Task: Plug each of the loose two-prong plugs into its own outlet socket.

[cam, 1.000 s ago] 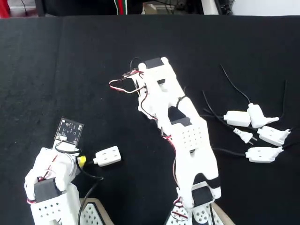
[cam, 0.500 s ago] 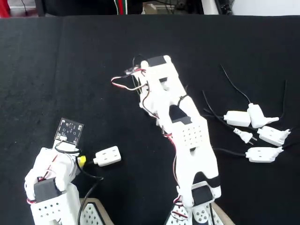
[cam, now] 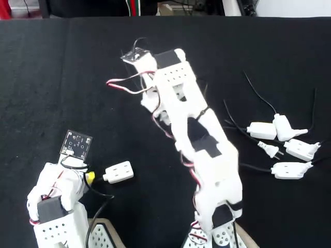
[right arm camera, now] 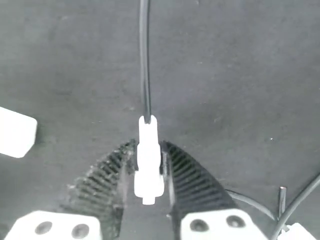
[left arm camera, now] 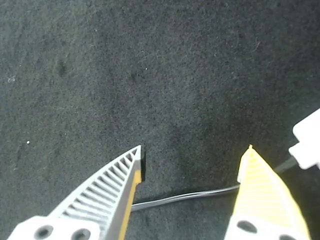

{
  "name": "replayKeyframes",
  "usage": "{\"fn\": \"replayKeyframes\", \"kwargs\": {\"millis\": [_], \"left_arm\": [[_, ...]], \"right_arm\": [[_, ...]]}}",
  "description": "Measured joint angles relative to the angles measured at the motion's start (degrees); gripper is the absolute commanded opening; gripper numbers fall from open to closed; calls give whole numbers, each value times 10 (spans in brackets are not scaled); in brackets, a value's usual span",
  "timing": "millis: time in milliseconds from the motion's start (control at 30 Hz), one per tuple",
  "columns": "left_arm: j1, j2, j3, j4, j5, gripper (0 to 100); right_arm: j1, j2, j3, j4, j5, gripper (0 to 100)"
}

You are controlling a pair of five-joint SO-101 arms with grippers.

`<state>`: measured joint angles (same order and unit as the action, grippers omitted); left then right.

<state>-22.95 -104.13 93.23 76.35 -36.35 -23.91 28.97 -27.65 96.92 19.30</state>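
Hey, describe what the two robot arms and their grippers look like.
Both the left arm and right arm are white plastic with black motor blocks, hole-dotted panels and loose red, white and black wires. The left gripper has ribbed triangular fingers, one pale grey, one yellow. The right gripper has dark ribbed fingers on white bases with screw holes.

White plug [right arm camera: 148,167] clamped in right pincer [right arm camera: 148,146], white socket [cam: 119,172] lying flat, apart

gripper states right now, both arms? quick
Left gripper: open, holding nothing.
Right gripper: closed on a white plug.
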Motion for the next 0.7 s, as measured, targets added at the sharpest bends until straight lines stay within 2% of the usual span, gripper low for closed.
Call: {"fn": "replayKeyframes", "kwargs": {"millis": [300,400,567,700], "left_arm": [[2,0,1,0,-16,303],[31,0,1,0,-11,303],[104,1,-13,3,45,303],[152,1,-34,-45,62,303]], "right_arm": [[-17,-295,342,-207,-20,47],[-30,-404,472,-295,-44,45],[-72,-548,640,-446,-122,11],[-91,-611,718,-553,-161,11]]}}
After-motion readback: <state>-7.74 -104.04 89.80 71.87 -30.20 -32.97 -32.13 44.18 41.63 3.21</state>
